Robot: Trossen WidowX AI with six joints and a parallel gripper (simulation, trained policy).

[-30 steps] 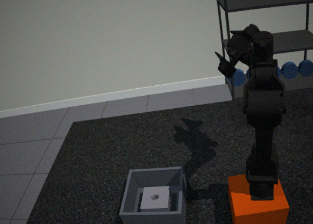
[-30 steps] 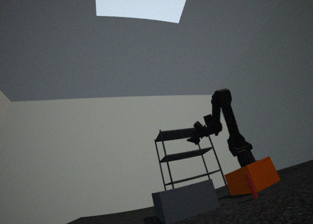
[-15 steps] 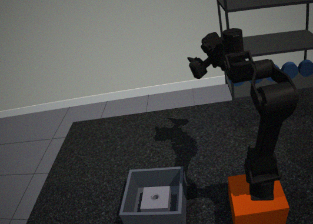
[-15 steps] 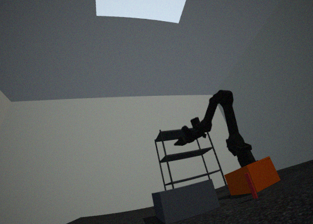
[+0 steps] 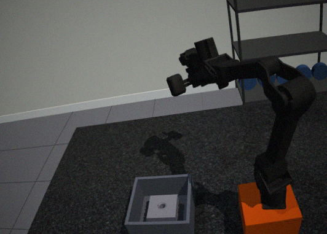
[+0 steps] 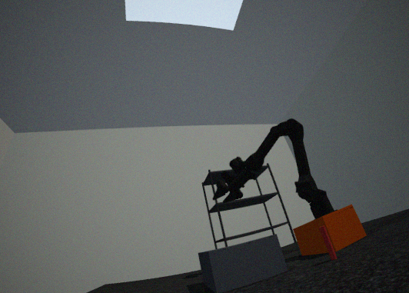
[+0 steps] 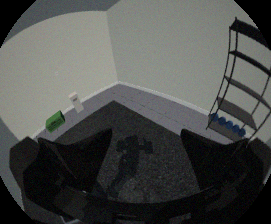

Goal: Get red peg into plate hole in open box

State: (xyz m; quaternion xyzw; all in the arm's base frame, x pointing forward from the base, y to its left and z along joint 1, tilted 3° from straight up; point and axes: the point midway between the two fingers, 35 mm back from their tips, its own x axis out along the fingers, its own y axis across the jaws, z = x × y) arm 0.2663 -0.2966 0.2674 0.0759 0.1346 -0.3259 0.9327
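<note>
The red peg (image 6: pixel 328 243) stands upright on the dark table top, in front of the orange block in the exterior view. It does not show in the top view or the wrist view. The open grey box (image 5: pixel 157 223) (image 6: pixel 246 264) stands on the table. Inside it lies the pale plate (image 5: pixel 155 214), and its round hole (image 5: pixel 161 206) has no peg in it. My gripper (image 5: pixel 181 70) (image 6: pixel 220 200) (image 7: pixel 147 132) is open and empty, high above the table and away from both peg and box. Its fingers are spread wide in the wrist view.
The orange block (image 5: pixel 270 220) (image 6: pixel 350 228) carries the arm's base, to the right of the box. A dark shelf rack (image 5: pixel 276 46) (image 6: pixel 244 202) (image 7: pixel 243 90) stands behind, with several blue round things (image 5: pixel 319 71) (image 7: pixel 228 125) low on it. A green box (image 7: pixel 55 121) shows far left in the wrist view.
</note>
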